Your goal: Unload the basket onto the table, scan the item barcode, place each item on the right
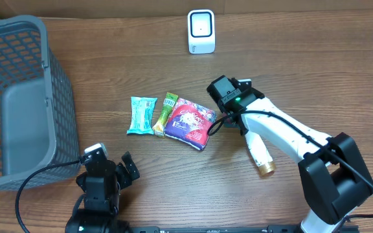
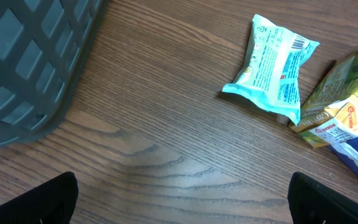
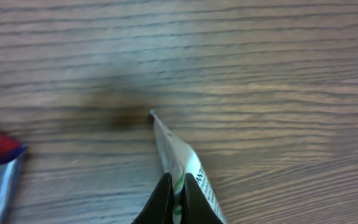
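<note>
Overhead: red pouch (image 1: 188, 122) lies flat mid-table (image 1: 316, 58), R gripper (image 1: 217, 125) at its 3 o'clock edge. Scanner (image 1: 201, 31) sits well apart at 12. Teal pkt (image 1: 142, 115) & green bar (image 1: 166, 113) are just beside at 9, basket (image 1: 18, 97) farther at 9. R wrist alone shows the grip: fingers pinched tight on a thin printed flap (image 3: 166, 140), edge-on, tip twd 11. Pouch is near-square, tilted slightly clockwise, w/ no clear long axis. L wrist only: barcode (image 2: 298, 42) on teal pkt's end. L gripper (image 2: 182, 180) jaws wide, empty.
</note>
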`<action>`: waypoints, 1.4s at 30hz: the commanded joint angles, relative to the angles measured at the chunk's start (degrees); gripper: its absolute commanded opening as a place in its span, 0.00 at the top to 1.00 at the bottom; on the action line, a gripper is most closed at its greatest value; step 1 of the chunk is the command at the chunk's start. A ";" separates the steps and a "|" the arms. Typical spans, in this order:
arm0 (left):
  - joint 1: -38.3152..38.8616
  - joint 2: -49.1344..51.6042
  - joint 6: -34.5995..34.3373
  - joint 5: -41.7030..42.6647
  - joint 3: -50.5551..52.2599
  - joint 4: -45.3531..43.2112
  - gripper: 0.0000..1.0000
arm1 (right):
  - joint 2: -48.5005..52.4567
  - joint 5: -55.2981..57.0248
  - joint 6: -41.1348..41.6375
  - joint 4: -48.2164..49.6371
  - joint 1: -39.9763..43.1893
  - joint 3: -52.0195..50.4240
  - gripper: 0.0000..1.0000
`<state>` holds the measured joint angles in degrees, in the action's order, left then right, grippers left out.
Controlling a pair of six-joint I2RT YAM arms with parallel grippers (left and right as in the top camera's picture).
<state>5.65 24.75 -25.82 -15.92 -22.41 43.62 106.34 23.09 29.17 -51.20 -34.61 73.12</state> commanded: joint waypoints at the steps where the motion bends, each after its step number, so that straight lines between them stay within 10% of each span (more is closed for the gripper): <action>1: 0.11 -0.50 -1.01 -1.01 0.26 -0.35 0.00 | 0.52 -6.01 1.07 -0.63 -1.73 -0.44 0.96; 10: 0.11 -0.50 -1.01 -0.98 0.26 -0.35 0.00 | 1.16 -17.22 -3.19 -0.83 -3.54 -0.85 0.64; 28: 0.11 -0.50 -1.01 -0.98 0.26 -0.35 0.00 | -10.62 -33.33 -18.12 -15.30 15.56 9.84 0.55; 42: 0.11 -0.50 -1.01 -0.98 0.26 -0.35 0.00 | -10.23 -60.46 -36.74 -21.31 19.37 -3.56 0.69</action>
<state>5.65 24.75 -25.82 -15.92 -22.41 43.62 95.96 -32.25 -3.14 -72.29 -13.76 72.10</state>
